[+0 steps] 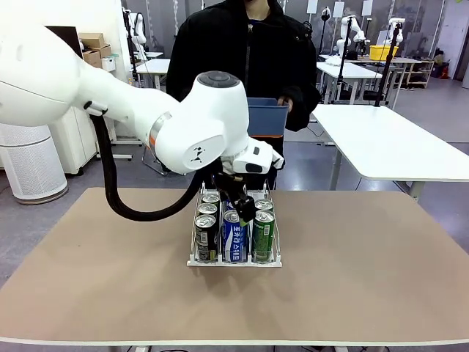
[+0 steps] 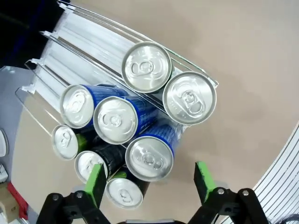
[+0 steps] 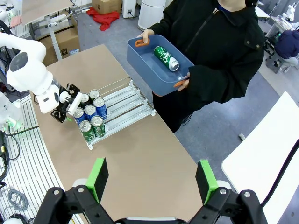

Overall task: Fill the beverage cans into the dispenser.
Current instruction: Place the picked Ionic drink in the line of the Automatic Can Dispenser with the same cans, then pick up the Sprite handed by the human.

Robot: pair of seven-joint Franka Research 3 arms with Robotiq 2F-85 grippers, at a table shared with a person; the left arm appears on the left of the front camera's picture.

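Observation:
The dispenser (image 1: pixel 234 262) stands mid-table with beverage cans in all three lanes: a black can (image 1: pixel 206 238), a blue can (image 1: pixel 235 238) and a green can (image 1: pixel 263 236) at the front, others behind them. My left gripper (image 1: pixel 242 209) hovers just over the middle lane, open. In the left wrist view its green pads (image 2: pixel 96 183) stand wide apart above a blue can's silver top (image 2: pixel 149 158), holding nothing. My right gripper (image 3: pixel 152 179) is open and high above the table. Far below it lie the dispenser (image 3: pixel 126 100) and the left gripper (image 3: pixel 70 108).
A person at the far side holds a blue tub (image 1: pixel 265 117) in both hands. One green can (image 3: pixel 166 58) lies in that tub (image 3: pixel 149 70). Bare brown table surrounds the dispenser on every side but the far one.

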